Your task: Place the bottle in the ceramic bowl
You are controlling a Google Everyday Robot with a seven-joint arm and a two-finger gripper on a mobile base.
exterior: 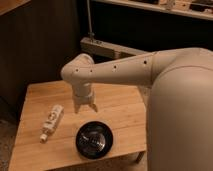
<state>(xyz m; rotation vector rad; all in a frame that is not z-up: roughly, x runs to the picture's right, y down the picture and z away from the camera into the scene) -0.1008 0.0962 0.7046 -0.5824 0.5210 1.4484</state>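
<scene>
Cream slim bottle [51, 122] lies on its side on the light wooden table [122, 117], left of the glossy black ceramic bowl [94, 140], not touching it. White two-finger gripper [85, 107] hangs just right of the bottle, pointing down with jaws spread and empty, probably lining up for the pick.

gripper [85, 108] hangs over mid desk [35, 95], jaws apart and pointing down. Its wrist blocks the desk strip behind it. The arm [125, 70] shell hides the desk's right end and runs off the right and bottom edges. Desk front-left corner is clipped at the bottom edge. bottle [51, 121] label marks are too small to read. Background is too dark to identify.
</scene>
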